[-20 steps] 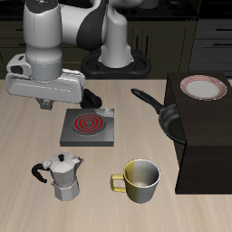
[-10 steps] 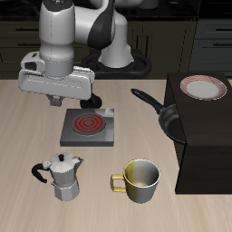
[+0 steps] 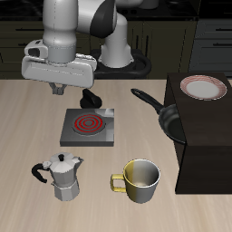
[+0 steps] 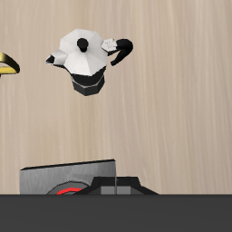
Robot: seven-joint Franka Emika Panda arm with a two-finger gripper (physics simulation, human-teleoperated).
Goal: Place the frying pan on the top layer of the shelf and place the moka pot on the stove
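Half the stove [image 4: 72,178] hides behind the hand [image 3: 72,93], whose grip state is unclear.

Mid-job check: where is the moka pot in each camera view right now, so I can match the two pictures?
Exterior view: the moka pot stands near the table's front edge, in front of the stove and beside the yellowish mug.
Wrist view: the moka pot is seen from above on bare wood, apart from the stove.
Shared landmark: the stove with its red coil.
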